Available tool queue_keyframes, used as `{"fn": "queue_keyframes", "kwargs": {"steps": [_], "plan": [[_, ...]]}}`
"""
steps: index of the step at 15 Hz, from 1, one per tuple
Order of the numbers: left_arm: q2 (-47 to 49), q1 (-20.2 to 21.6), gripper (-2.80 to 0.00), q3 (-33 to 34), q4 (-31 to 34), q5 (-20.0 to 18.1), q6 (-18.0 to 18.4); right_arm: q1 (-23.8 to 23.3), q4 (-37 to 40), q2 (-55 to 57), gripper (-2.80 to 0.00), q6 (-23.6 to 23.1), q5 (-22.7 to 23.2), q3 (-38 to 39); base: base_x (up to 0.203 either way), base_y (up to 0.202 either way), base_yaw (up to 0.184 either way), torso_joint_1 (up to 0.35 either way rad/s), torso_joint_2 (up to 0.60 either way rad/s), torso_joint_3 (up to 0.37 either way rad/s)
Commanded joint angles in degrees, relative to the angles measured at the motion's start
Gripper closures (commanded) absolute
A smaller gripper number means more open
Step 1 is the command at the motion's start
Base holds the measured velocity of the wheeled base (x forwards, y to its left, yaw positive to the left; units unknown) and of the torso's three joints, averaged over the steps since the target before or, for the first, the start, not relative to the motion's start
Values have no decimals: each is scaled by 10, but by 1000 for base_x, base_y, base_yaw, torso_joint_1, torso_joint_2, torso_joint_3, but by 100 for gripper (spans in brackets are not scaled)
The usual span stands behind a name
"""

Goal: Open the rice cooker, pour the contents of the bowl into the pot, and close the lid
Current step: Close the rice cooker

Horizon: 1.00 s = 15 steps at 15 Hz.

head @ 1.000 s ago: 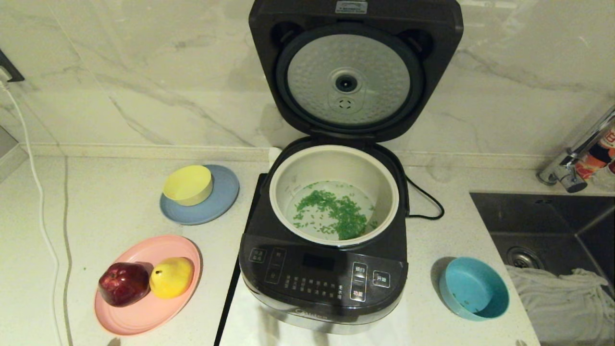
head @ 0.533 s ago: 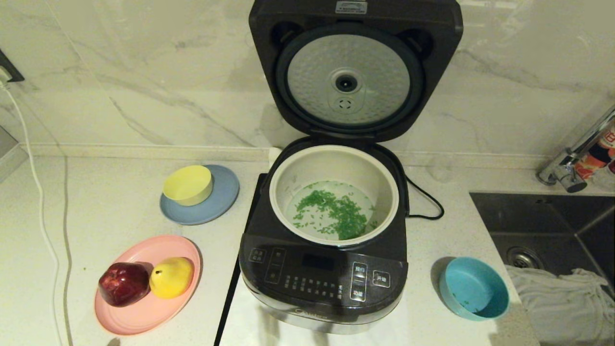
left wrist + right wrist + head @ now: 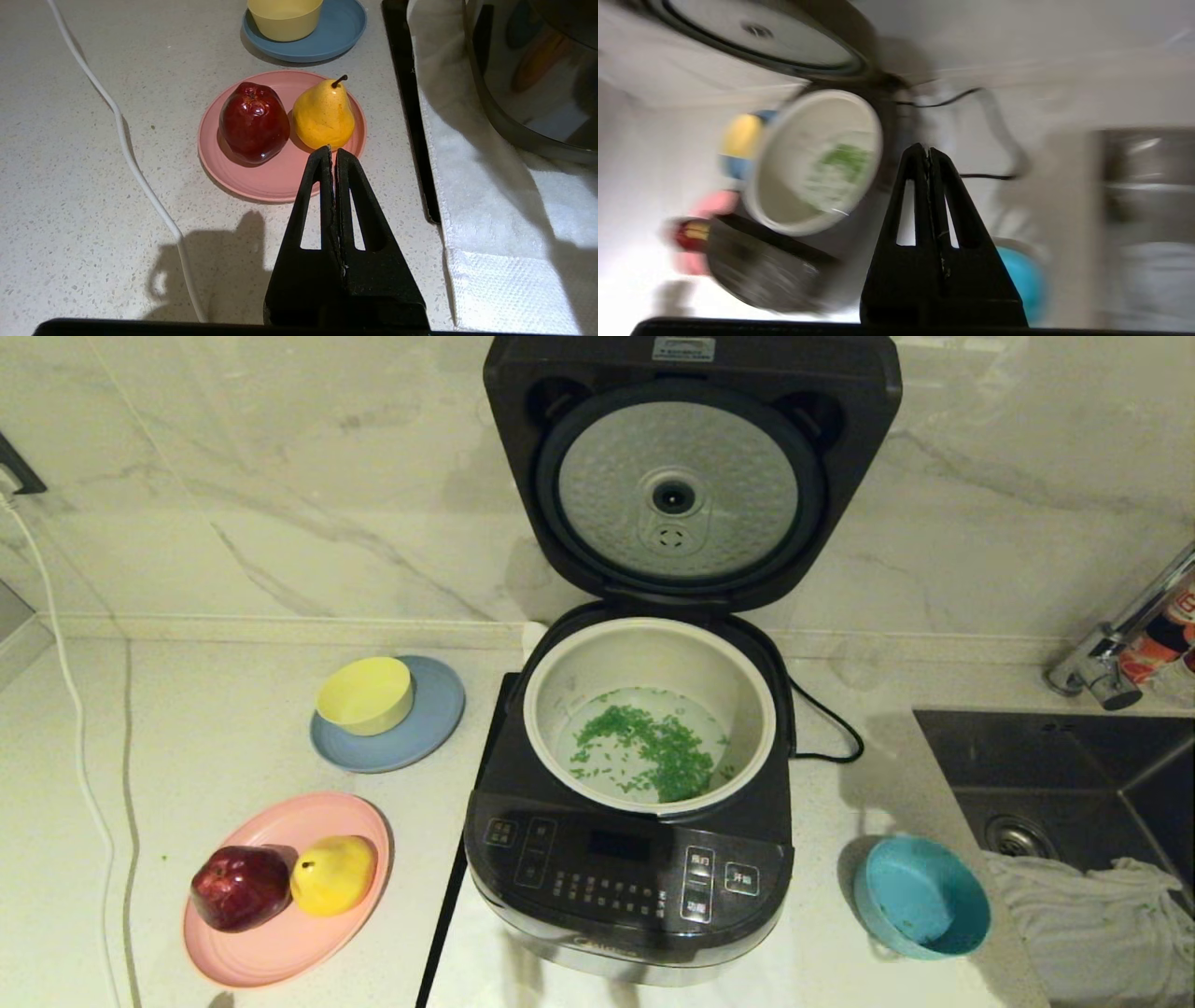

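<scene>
The dark rice cooker stands mid-counter with its lid swung upright, silver dimpled underside facing me. Green chopped bits lie on the floor of the cream pot. The teal bowl sits on the counter to the cooker's right, a few green bits left inside. Neither arm shows in the head view. My right gripper is shut and empty, high above the counter between the pot and the bowl. My left gripper is shut and empty, near a pink plate.
A pink plate with a red apple and yellow pear lies front left. A yellow bowl sits on a grey-blue plate. A sink with a white cloth and a tap is on the right. A white cord runs on the left.
The teal bowl has not moved, but a shadow has spread over the counter around it. The right wrist view is streaked with motion. Cooker and lid have stayed put.
</scene>
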Motion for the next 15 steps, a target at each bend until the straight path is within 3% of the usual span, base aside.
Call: {"fn": "queue_keyframes", "kwargs": {"steps": [1, 5, 9, 12, 15], "plan": [[-1, 0, 0, 5, 0, 0, 0, 15, -4, 148, 0, 55, 19, -78, 0, 0, 0, 0, 0, 0], [-1, 0, 0, 5, 0, 0, 0, 25, -76, 286, 0, 129, 63, -184, 0, 0, 0, 0, 0, 0], [-1, 0, 0, 5, 0, 0, 0, 27, -192, 363, 0, 145, 143, -209, 0, 0, 0, 0, 0, 0], [-1, 0, 0, 5, 0, 0, 0, 37, -315, 422, 0, 158, 150, -216, 0, 0, 0, 0, 0, 0], [-1, 0, 0, 5, 0, 0, 0, 53, -369, 464, 0, 159, 149, -230, 0, 0, 0, 0, 0, 0]]}}
